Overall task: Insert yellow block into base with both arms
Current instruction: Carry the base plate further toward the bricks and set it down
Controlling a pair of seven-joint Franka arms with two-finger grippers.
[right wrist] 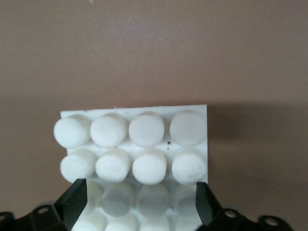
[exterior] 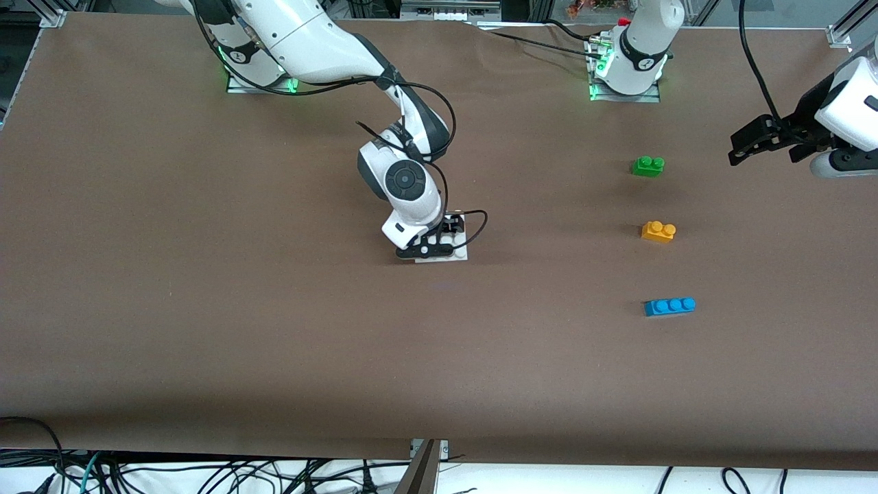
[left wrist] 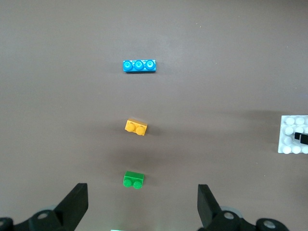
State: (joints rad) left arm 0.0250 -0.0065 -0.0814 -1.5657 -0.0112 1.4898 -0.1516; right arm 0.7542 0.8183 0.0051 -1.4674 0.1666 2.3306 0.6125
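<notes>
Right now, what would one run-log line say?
left end effector: open, waiting, empty | right end effector: open astride base | yellow block: on table, untouched

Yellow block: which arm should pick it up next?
Left. Its tool hangs open in the air at the bricks' end of the table, with the yellow block in its wrist view. The right tool is down at the base, fingers straddling the plate.

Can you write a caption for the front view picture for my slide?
Right gripper down on the white base; left gripper open above the table; yellow block waits between green and blue bricks.
</notes>
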